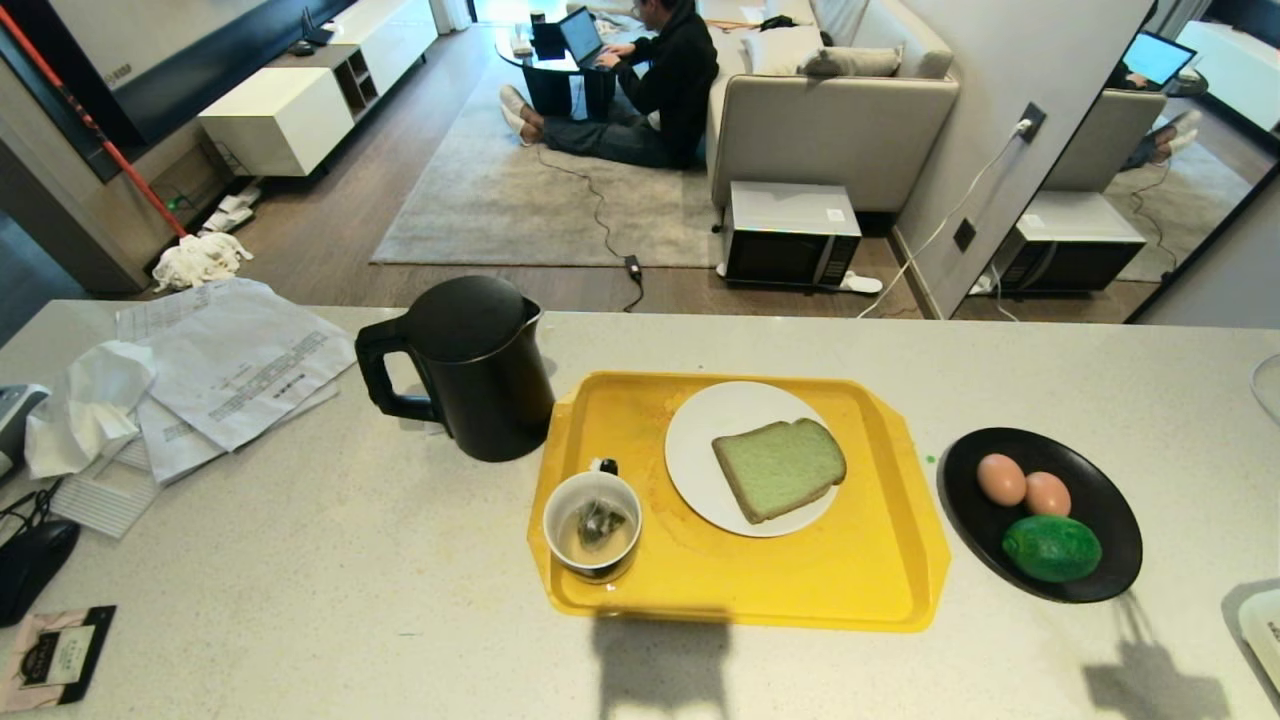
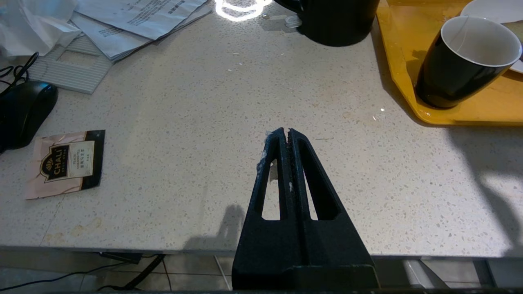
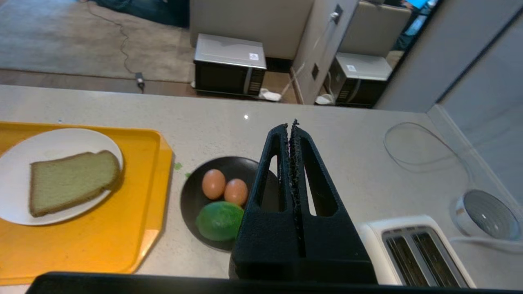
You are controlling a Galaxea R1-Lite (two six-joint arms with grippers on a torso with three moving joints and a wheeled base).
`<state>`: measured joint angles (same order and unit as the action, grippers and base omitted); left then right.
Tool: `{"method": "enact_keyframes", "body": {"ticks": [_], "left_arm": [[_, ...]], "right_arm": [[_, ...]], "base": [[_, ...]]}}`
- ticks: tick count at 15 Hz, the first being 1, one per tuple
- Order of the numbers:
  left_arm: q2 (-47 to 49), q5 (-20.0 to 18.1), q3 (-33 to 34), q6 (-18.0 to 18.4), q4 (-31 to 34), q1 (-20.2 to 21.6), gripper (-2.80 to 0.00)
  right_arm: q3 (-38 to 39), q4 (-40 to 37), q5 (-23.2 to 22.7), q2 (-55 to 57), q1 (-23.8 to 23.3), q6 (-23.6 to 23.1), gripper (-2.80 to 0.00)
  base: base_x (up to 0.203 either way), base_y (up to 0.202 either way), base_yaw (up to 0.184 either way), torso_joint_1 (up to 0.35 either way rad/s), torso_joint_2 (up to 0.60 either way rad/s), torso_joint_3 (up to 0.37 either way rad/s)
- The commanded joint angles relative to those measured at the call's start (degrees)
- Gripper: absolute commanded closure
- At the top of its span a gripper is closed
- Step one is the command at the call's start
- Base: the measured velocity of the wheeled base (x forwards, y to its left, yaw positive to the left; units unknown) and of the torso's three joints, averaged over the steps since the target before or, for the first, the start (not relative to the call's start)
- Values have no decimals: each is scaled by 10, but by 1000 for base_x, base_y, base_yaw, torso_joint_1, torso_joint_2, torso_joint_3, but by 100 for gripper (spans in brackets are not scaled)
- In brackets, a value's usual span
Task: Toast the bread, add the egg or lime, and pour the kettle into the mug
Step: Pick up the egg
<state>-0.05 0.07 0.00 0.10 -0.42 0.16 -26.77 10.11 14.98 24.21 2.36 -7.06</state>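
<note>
The pale green bread (image 1: 779, 469) (image 3: 71, 181) lies on a white plate (image 1: 695, 440) on the yellow tray (image 1: 880, 560). The mug (image 1: 592, 524) (image 2: 461, 61), with a tea bag inside, stands at the tray's front left corner. The black kettle (image 1: 478, 365) stands left of the tray. Two eggs (image 1: 1001, 478) (image 3: 213, 183) and the lime (image 1: 1051, 548) (image 3: 220, 220) rest in a black dish (image 1: 1110, 500). My right gripper (image 3: 289, 127) is shut and empty, hovering in front of the dish. My left gripper (image 2: 284, 132) is shut and empty over bare counter, left of the tray.
A white toaster (image 3: 412, 253) stands right of the dish, with a round metal thing (image 3: 486, 214) behind it. Papers (image 1: 235, 365), a tissue (image 1: 85, 405), a mouse (image 1: 35, 560) and a tea sachet (image 1: 55, 655) lie at the counter's left. A person sits on the floor beyond.
</note>
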Motion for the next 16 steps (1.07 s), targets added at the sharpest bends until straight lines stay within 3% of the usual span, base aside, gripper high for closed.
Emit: {"method": "enact_keyframes", "body": {"ticks": [1,7,12,16], "left_arm": [[0,0,0,0,0,0,0],[0,0,0,0,0,0,0],[0,0,0,0,0,0,0],[0,0,0,0,0,0,0]], "right_arm": [[40,1,23,-57,-2,-1,0],[161,-39,21,-134,-6,-2,0],[235,-96,-60,-242,-20,-40,0],[245,-107,-122,-242,-21,-36,0]], "base": [[0,0,0,0,0,0],[0,0,0,0,0,0],[0,0,0,0,0,0],[0,0,0,0,0,0]]}}
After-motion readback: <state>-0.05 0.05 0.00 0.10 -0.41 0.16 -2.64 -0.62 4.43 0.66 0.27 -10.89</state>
